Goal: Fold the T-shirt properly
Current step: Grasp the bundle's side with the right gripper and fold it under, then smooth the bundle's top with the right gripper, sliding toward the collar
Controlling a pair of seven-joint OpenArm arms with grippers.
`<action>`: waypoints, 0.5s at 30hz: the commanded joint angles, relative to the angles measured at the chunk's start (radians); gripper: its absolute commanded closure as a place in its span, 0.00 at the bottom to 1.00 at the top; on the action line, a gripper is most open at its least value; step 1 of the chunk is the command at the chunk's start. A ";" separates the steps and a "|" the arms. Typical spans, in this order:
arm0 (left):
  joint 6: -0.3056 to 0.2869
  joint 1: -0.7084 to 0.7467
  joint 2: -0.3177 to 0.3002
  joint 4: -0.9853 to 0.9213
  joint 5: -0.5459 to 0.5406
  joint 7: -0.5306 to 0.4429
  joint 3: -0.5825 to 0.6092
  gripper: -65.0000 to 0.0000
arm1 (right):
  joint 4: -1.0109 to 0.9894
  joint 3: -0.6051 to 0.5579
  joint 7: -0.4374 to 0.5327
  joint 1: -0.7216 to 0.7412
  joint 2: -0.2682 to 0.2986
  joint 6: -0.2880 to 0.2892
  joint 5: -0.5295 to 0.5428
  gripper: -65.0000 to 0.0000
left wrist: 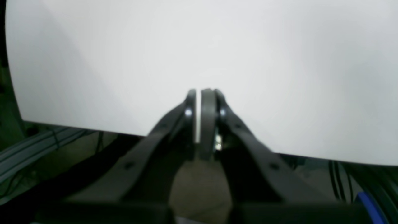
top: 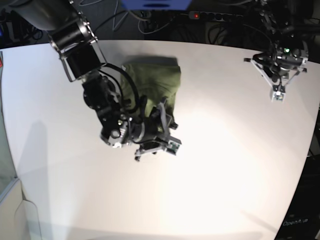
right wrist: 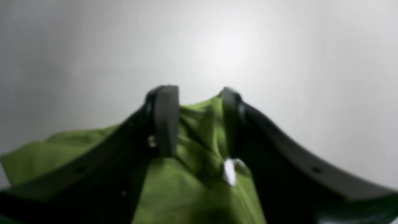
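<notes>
The olive-green T-shirt (top: 152,80) lies bunched and partly folded on the white table (top: 225,175), at the far left of middle. My right gripper (top: 160,144) is at the shirt's near edge. In the right wrist view its fingers (right wrist: 166,121) stand a little apart above the green T-shirt (right wrist: 199,130), with nothing pinched between them (right wrist: 199,99). A small white patch shows by the right finger. My left gripper (top: 278,94) is far off at the table's back right, shut and empty (left wrist: 199,93), over bare table (left wrist: 217,46).
Cables and a power strip (top: 200,15) lie behind the table's far edge. In the left wrist view the table edge runs below the gripper, with cables (left wrist: 31,146) on the floor beyond it. The right arm's body (top: 80,45) reaches over the table's left side.
</notes>
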 commanded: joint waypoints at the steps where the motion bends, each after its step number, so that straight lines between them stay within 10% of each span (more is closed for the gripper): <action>1: -0.001 -0.006 -0.007 0.016 -0.001 -0.014 -0.002 0.97 | 0.058 0.003 0.024 0.013 -0.004 -0.005 0.021 0.57; 8: -0.001 -0.008 -0.006 0.014 -0.006 -0.014 -0.001 0.97 | 0.231 0.003 0.021 -0.069 0.042 -0.005 0.021 0.49; 15: -0.001 -0.005 -0.006 0.014 -0.006 -0.014 -0.001 0.97 | 0.237 0.012 0.025 -0.128 0.113 -0.005 0.021 0.62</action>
